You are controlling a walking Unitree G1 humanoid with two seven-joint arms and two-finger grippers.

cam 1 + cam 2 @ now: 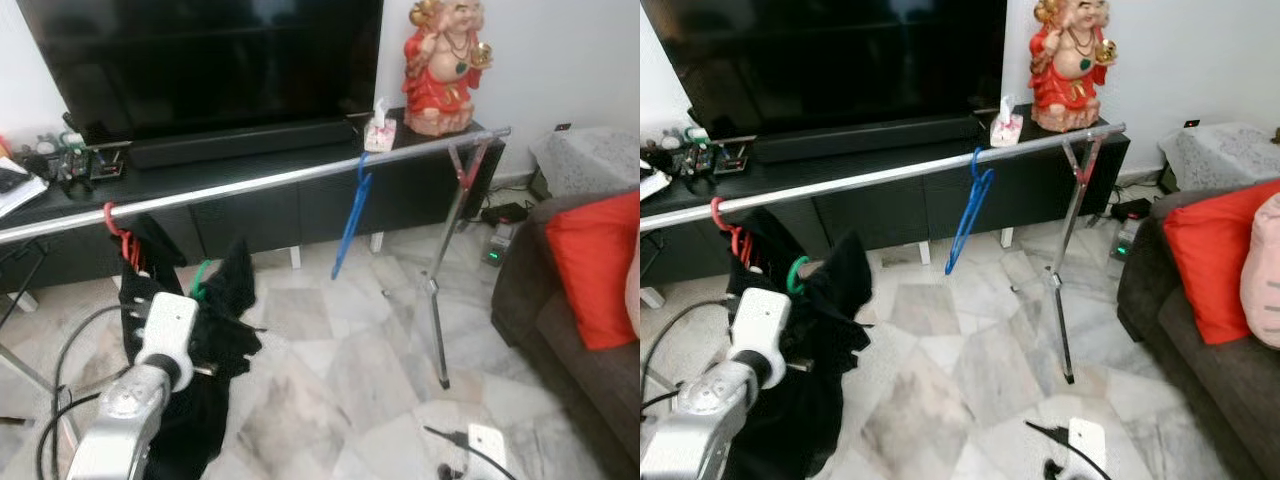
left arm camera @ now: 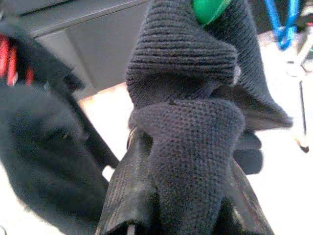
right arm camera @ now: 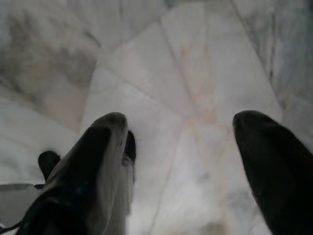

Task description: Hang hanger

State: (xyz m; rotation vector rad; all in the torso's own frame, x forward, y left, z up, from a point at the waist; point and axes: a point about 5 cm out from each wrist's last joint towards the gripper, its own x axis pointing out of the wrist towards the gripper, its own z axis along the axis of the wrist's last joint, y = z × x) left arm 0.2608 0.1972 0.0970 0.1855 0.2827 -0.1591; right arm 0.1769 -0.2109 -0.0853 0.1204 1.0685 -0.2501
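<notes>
A silver rail [image 1: 300, 177] runs across the room in front of the TV stand. A blue hanger [image 1: 352, 215] hangs bare near its middle. At the rail's left end a red hanger [image 1: 118, 235] carries a black garment. Just below the rail, my left gripper [image 2: 188, 196] is shut on a black knit garment [image 2: 190, 147] that sits on a green hanger [image 1: 203, 275]; its hook is under the rail, off it. My left arm [image 1: 165, 335] reaches up from the lower left. Over bare marble floor, my right gripper [image 3: 181, 147] is open and holds nothing.
The rail's tripod leg [image 1: 437, 310] stands right of centre. Behind the rail are a black TV stand [image 1: 250, 215], a TV, a tissue box [image 1: 379, 130] and a red statue [image 1: 442, 65]. A sofa with a red cushion [image 1: 592, 265] is at right. Cables and a white device [image 1: 485, 440] lie on the floor.
</notes>
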